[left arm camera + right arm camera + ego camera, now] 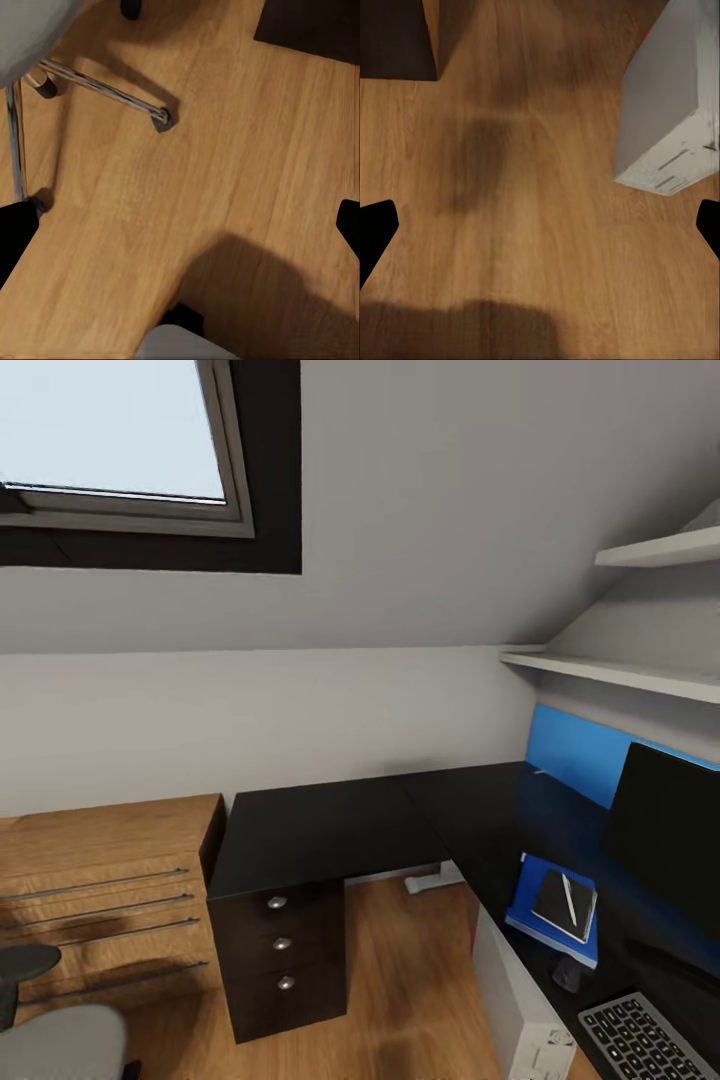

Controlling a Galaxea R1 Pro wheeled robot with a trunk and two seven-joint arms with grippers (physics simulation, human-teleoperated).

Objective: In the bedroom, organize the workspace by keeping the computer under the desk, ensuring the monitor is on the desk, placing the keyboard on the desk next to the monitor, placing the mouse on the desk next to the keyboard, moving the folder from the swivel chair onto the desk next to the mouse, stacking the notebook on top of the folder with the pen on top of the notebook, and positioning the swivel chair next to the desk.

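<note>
**Desk nearly set; the chair is what remains**

Head view: the black L-shaped desk [320, 830] runs along the wall and turns down the right side. On its right wing the monitor [665, 840] stands, with the keyboard [640, 1040] near it at the lower edge. The blue folder [555, 915] lies on the desk, the notebook [565, 905] on top of it and the pen [569, 898] on the notebook. The computer [520, 1000] stands on the floor beside the desk's edge. The swivel chair [60, 1040] sits at the lower left, well apart from the desk, by the wooden chest [100, 890].

Left wrist view: the left gripper [180, 225] hangs over bare floor, fingers spread wide and empty, beside the chair's chrome base.

Right wrist view: the right gripper [540, 225] is likewise wide and empty, near the computer.

The stacking looks done. I judge the chair step is next: grasp it and bring it beside the desk.
</note>
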